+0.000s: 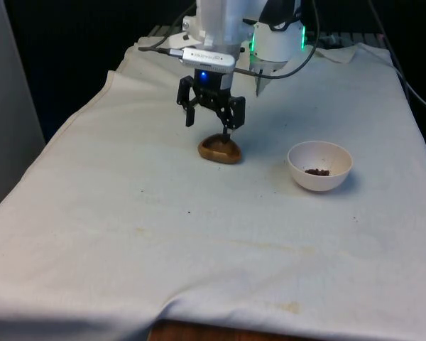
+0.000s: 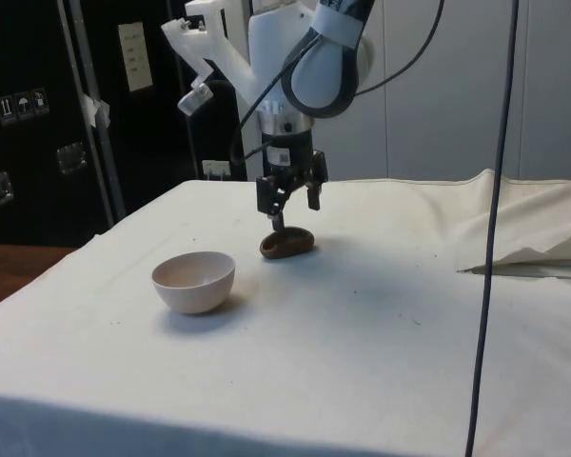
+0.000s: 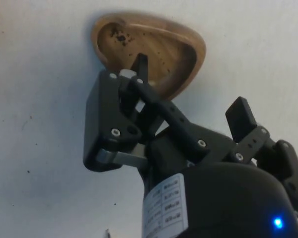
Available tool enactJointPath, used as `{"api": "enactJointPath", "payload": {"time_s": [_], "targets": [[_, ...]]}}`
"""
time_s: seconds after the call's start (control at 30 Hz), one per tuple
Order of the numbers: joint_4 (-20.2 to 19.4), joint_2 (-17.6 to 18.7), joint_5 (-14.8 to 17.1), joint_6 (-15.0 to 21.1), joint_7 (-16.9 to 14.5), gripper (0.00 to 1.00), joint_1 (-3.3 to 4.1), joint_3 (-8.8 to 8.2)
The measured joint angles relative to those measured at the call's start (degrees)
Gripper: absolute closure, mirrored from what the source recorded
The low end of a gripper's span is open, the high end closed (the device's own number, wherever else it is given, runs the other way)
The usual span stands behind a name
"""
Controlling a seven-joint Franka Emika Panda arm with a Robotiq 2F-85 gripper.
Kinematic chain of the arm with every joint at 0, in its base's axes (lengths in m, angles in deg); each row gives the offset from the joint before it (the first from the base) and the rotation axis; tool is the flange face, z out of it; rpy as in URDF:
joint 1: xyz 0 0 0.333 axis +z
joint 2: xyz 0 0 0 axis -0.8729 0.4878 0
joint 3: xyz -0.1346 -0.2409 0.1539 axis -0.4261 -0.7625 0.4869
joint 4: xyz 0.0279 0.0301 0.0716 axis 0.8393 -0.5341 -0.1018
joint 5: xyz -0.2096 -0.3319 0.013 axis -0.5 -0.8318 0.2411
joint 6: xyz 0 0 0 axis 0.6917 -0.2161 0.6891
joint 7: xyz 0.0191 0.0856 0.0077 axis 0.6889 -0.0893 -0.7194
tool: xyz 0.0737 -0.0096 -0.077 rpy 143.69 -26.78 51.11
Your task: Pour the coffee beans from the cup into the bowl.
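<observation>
Front view: we see the pincer (image 1: 211, 119) spread wide and holding nothing above the wooden cup (image 1: 219, 149), set back on the counter (image 1: 128, 234); beans (image 1: 317, 171) lie in the white bowl (image 1: 319, 165), suggesting pouring done. Side view: cup beside bowl. Wrist view: cup looks nearly empty.

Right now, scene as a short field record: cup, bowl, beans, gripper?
cup: brown wooden cup resting on the white cloth, looks nearly emptied, a few dark specks inside
bowl: white bowl upright, apart from the cup, toward the front view's right
beans: small dark heap of coffee beans in the bowl
gripper: gripper just above the cup, fingers spread, one reaching over the cup's rim, nothing held
task state: pour looks done, judging by the beans in the bowl
</observation>
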Motion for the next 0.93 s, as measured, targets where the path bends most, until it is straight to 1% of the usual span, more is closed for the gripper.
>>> {"api": "enactJointPath", "payload": {"time_s": [0.07, 0.23, 0.47, 0.57, 0.73, 0.77, 0.93], "targets": [[0.0, -0.17, 0.0, -0.11, 0.0, 0.0, 0.0, -0.06], [-0.06, -2.06, -0.06, -2.06, -0.11, 0.0, 0.06, -0.06], [0.0, -3.72, -0.17, -3.61, -0.23, 0.0, 0.06, -0.06], [0.0, -3.95, -0.17, -3.9, -0.29, 0.0, 0.06, -0.06], [0.06, -5.79, -0.17, -5.79, -0.57, 0.0, 0.11, -0.06], [0.11, -6.42, -0.23, -6.65, -0.63, 0.0, 0.11, -0.06], [0.11, -7.85, -0.23, -8.02, -0.74, 0.0, 0.11, -0.06]]}}
